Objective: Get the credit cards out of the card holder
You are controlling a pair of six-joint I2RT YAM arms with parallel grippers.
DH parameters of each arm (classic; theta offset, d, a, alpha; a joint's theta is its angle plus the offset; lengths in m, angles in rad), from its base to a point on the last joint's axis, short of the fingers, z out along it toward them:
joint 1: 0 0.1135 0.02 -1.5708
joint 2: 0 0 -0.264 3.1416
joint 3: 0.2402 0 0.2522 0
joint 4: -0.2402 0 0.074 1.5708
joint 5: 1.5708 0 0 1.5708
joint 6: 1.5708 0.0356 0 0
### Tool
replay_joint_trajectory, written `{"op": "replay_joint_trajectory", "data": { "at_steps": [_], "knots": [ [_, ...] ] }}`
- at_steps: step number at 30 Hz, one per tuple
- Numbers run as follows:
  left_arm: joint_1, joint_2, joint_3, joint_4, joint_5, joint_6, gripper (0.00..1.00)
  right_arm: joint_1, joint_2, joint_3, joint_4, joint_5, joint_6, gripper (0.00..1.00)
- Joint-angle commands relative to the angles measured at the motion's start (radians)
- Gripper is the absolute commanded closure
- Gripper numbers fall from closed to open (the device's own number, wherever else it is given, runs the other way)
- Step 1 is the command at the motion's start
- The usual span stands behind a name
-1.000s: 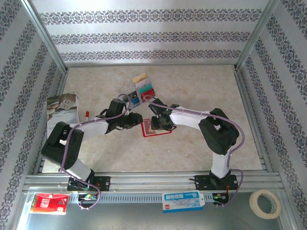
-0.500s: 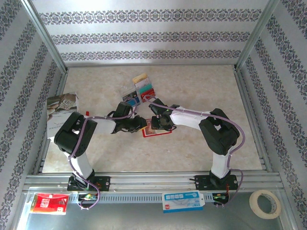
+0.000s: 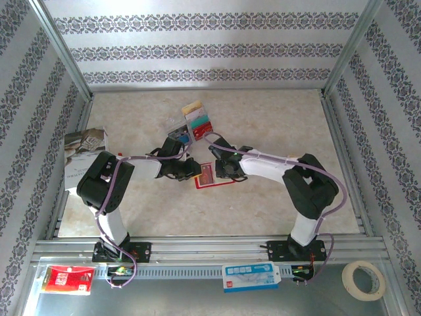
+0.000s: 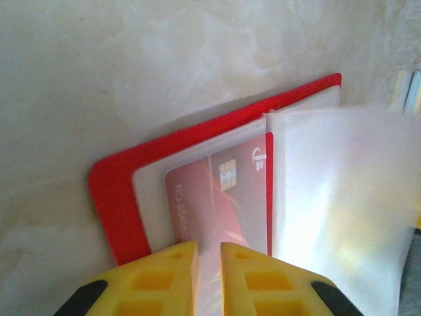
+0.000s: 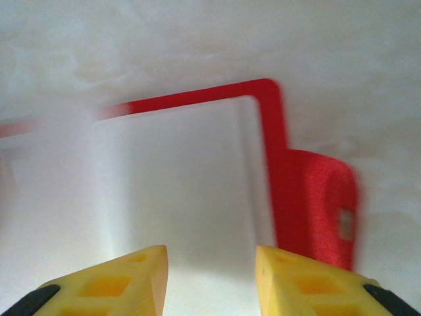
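**Mia:** What else is on the counter (image 3: pixel 283 125)?

**Ben:** A magazine (image 3: pixel 85 153) lies by the left wall, well apart from the card holder (image 3: pixel 214 179). Some credit cards (image 3: pixel 197 120) lie in a row just behind the arms. They are tan, grey, teal, red and blue. On the metal ledge in front are a red-and-white packet (image 3: pixel 66 278), a blue-and-white packet (image 3: pixel 251 275) and a tape roll (image 3: pixel 363 280).

**Mia:** Is anything in the way?

**Ben:** Both arms lean in over the holder, one from each side, so it is crowded there. A floppy clear pocket page (image 4: pixel 342 197) sticks up and hides what is under it.

**Mia:** Is there room to move?

**Ben:** Yes. The right side and the far part of the counter are mostly bare, up to the patterned walls (image 3: pixel 210 52).

**Mia:** What does the holder look like?

**Ben:** It is red and lies open near the middle of the counter. It has round corners, pale clear pockets and a side tab (image 5: pixel 316 204). A red chip card (image 4: pixel 217 197) sits in one pocket.

**Mia:** And the end effectors?

**Ben:** The left end effector (image 4: pixel 209 249) has its yellow fingers nearly together over that card. I can't tell if they pinch it. The right end effector (image 5: pixel 210 253) has its fingers apart over a blurry pale pocket
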Motion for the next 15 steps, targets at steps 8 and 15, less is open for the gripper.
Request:
{"op": "replay_joint_trajectory", "data": {
  "at_steps": [8, 15],
  "knots": [
    [-0.013, -0.003, 0.049, -0.102, 0.021, 0.047, 0.83, -0.035, -0.245, -0.092, 0.124, -0.023, 0.018, 0.55],
    [-0.041, -0.016, 0.107, -0.119, 0.038, 0.053, 0.80, -0.051, -0.288, -0.113, 0.143, -0.031, 0.024, 0.55]
  ]
}}
